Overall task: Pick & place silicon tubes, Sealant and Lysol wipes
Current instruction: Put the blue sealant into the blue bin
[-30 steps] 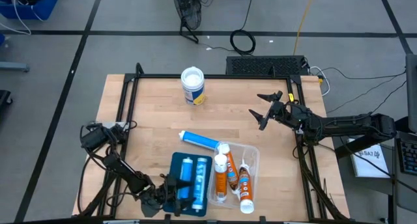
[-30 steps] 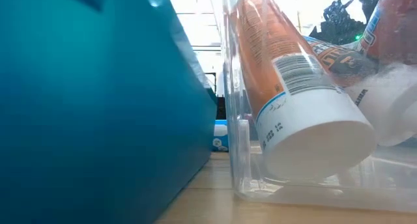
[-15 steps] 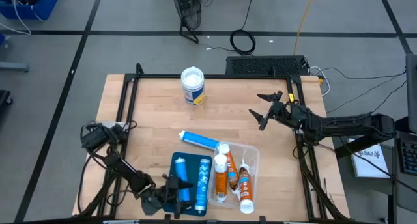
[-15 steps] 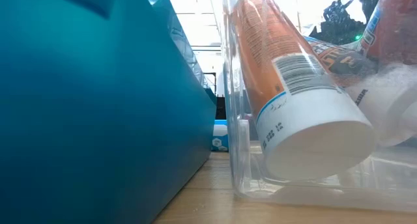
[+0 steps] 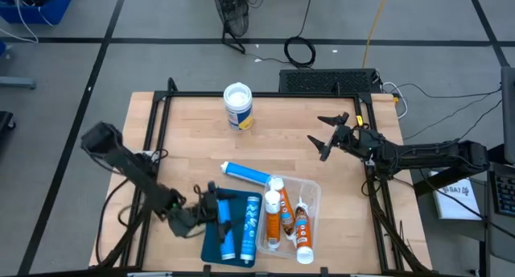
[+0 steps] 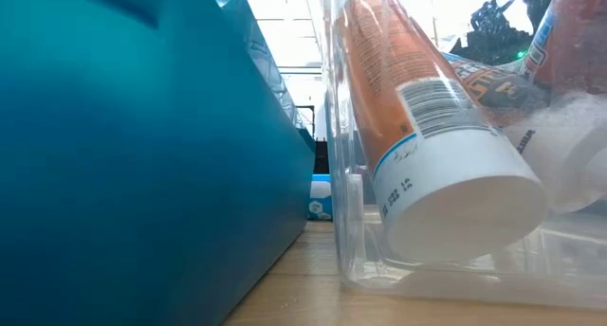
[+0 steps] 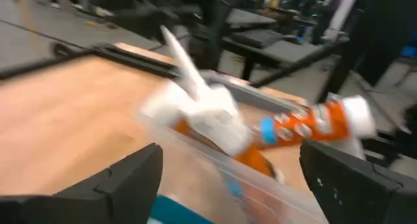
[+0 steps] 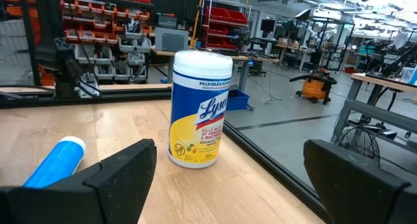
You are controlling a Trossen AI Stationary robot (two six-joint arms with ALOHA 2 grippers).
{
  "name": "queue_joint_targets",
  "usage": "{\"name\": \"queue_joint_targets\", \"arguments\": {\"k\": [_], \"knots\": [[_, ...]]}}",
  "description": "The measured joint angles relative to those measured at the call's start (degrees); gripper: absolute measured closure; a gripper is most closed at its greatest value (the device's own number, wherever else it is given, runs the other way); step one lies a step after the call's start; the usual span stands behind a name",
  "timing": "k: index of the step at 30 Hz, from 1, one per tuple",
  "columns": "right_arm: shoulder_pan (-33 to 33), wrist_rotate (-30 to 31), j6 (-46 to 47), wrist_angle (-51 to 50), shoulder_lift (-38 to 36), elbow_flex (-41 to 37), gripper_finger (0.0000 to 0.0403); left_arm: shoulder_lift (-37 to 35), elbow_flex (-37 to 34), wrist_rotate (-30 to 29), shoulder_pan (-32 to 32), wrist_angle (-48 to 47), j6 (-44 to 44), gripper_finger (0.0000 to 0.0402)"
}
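**Op:** Wipes [image 5: 239, 105] are what I'm lining up. The canister stands upright near the table's [image 5: 185, 140] far edge, well apart from everything else. My right gripper [image 5: 331, 134] hovers over the right side with its fingers spread wide and nothing between them.

**Obs:** Which way does it lie from that gripper?

**Op:** Across the table toward the left arm's side, a little farther back. In the right wrist view the wipes sit ahead, between the two fingers' lines, label facing me. Axis is vertical, so I judge a level side grasp round the body suits it.

**Obs:** And the left arm?

**Op:** Left gripper [image 5: 212, 213] is raised at the near edge over the blue bin [image 5: 235, 253], fingers apart and empty, with two blue tubes [image 5: 238, 226] lying in the bin beside it. It's much farther from the wipes, so the right arm is the nearer one.

**Obs:** Anything in the path?

**Op:** A loose blue tube [image 5: 246, 174] lies mid-table, just beyond the clear bin [image 5: 313, 199] holding the orange tubes [image 5: 286, 221]. It's nearer me than the straight line to the canister, so I'd expect a clean run.
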Motion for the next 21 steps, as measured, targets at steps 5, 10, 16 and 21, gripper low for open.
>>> {"name": "queue_joint_targets", "arguments": {"k": [5, 10, 16, 21], "knots": [[0.01, 0.01, 0.00, 0.01, 0.01, 0.00, 0.0039, -8.45, 0.00, -1.76, 3.89, -13.15, 1.28, 0.0062], [0.00, 0.02, 0.00, 0.01, 0.01, 0.00, 0.0039, -12.74, 0.00, -0.37, 9.12, -24.52, 2.75, 0.0069], [0.01, 0.02, 0.00, 0.01, 0.01, 0.00, 0.0039, -12.68, -0.07, 4.82, 17.93, -31.40, 1.77, 0.0065], [0.01, 0.02, 0.00, 0.01, 0.01, 0.00, 0.0039, -11.70, -0.09, 6.86, 23.45, -31.97, 6.39, 0.0064]]}}
